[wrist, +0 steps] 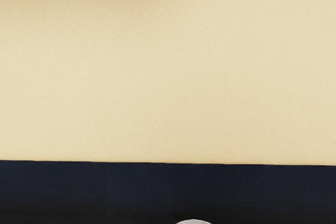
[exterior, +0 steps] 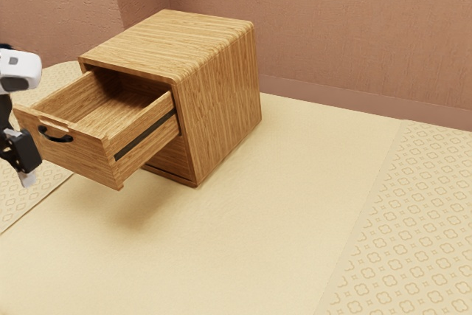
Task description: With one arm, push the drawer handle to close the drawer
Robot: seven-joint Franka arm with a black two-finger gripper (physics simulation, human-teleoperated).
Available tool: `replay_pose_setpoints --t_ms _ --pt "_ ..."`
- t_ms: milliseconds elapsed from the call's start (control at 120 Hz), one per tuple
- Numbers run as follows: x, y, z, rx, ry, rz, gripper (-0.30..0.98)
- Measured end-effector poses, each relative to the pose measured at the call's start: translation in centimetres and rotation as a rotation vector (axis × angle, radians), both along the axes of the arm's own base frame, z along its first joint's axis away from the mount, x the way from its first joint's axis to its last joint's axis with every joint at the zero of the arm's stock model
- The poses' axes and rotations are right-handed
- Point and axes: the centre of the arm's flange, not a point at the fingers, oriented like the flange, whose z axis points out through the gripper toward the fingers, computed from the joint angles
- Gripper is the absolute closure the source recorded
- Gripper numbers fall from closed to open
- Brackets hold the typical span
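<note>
Pale surface (exterior: 243,256) foremost. Drawer (exterior: 85,156) juts from cabinet (exterior: 221,101); probably light, smooth-running. We'd press its black handle (exterior: 56,136) mid-span, squarely. Gripper (exterior: 28,178) near drawer front; jaws spread or closed, we can't tell.

Drawer (exterior: 85,156) in the way, room beside

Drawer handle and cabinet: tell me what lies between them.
In the exterior view, the drawer's front panel and open box lie between handle and cabinet.
</note>
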Motion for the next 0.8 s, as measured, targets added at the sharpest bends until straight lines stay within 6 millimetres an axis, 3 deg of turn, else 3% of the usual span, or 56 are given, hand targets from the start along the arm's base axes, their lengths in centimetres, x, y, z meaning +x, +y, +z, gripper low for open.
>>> replay_pose_setpoints --t_ms 100,192,392,567,800 --pt "-0.6 1.1 -1.9 -0.012 -0.015 -0.001 0.01" --pt "-0.3 3.1 -2.8 -0.028 -0.033 -0.012 0.12" --pt "2.3 9.2 -4.4 -0.024 -0.035 -0.007 0.31" --pt "5.1 11.6 -5.8 -0.001 -0.021 -0.019 0.42" --pt "6.1 14.3 -6.3 0.003 -0.061 -0.032 0.51"
